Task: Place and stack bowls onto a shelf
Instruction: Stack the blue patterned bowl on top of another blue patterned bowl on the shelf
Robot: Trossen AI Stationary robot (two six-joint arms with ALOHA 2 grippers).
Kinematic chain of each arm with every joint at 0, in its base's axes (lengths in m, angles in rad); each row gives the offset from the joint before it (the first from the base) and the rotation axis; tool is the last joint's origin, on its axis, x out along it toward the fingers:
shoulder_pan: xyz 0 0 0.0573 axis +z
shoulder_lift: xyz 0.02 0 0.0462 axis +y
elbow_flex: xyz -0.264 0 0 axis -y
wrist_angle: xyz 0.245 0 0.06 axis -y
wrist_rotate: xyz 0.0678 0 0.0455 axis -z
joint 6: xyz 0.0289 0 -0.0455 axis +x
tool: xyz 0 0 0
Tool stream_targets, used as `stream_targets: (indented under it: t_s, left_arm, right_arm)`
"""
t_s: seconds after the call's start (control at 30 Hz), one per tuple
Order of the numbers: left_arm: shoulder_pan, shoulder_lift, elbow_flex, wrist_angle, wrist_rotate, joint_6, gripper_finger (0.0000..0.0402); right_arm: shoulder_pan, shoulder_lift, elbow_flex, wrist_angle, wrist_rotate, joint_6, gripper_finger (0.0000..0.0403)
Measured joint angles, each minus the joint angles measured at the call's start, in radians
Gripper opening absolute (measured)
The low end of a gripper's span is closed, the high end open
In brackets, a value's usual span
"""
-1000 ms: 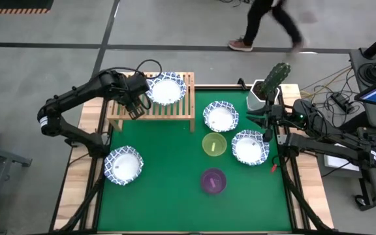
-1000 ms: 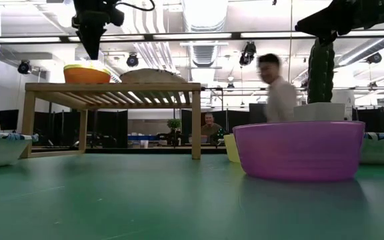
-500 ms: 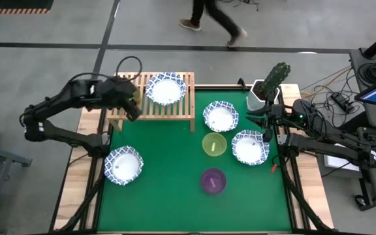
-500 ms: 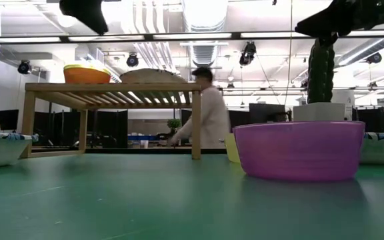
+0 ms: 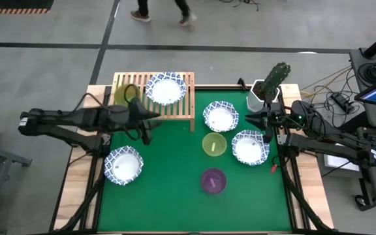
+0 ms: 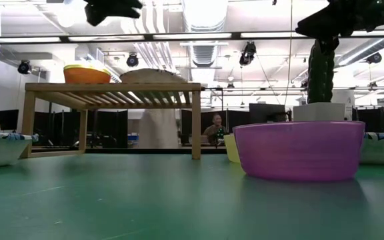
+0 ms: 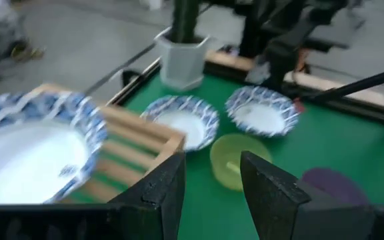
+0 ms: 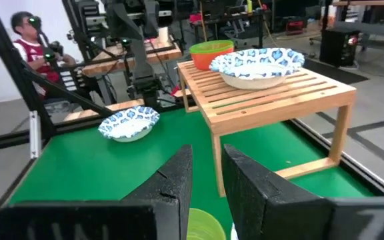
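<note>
Shelf [image 5: 153, 103]: light-wood slat rack at far-left corner of green worktop [image 5: 175, 196]. Holds 2 items abreast: white bowl w/ blue-patterned rim [image 5: 166, 89] on the end nearer worktop centre; stacked plastic bowls [image 5: 123, 95] on the outer end, yellow-green seen from above, orange-red underneath in low view.

Loose on worktop:
- blue-rim bowl no. 2 [image 5: 220, 116], just beside shelf's near-right leg.
- blue-rim bowl no. 3 [image 5: 249, 147], right side, close to the right tool.
- blue-rim bowl no. 4 [image 5: 123, 164], left side, well apart from the rest.
- yellow-green plastic bowl [image 5: 214, 144], between nos. 2 and 3, slightly nearer the front.
- purple plastic bowl [image 5: 213, 181], in front of the yellow-green one, not touching it.
- white angular pot w/ cactus [image 5: 266, 90], far-right corner.

Left tool [image 5: 145, 124]: arm stretched in from left, tool above worktop just in front of shelf; fingers apart, empty per left wrist view, where shelf bowl no. 1 shows close by.

Right tool [image 5: 258, 120]: at right edge near cactus pot, raised; fingers apart w/ narrow gap, holding nothing.

Bkgd: person's legs [image 5: 162, 12] on floor beyond worktop in high view; seated person [image 8: 35, 41] in red & white top in right wrist view.
</note>
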Motion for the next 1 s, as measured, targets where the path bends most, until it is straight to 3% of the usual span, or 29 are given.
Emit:
stream_targets:
  t_s: [0.23,0.37,0.53,0.77,1.0]
  left_arm:
    - [-0.026,0.027,-0.012,0.109,-0.013,0.124,0.0127]
    - [-0.026,0.031,-0.012,0.108,-0.1,0.152,0.0127]
    - [-0.027,0.027,-0.024,0.109,-0.139,0.149,0.0127]
    - [-0.038,0.02,-0.085,0.11,-0.139,0.1,0.0127]
    - [-0.059,0.013,-0.102,0.241,-0.139,0.158,0.0127]
  right_arm:
    - [0.017,0.026,0.023,0.004,0.0,0.082,0.007]
    - [0.018,0.112,0.047,0.004,0.0,0.089,0.007]
    - [0.018,0.244,0.099,-0.016,0.0,-0.036,0.007]
    - [0.017,0.465,0.309,-0.328,0.03,-0.226,0.007]
    - [0.009,0.715,0.505,-0.638,0.091,-0.381,0.007]
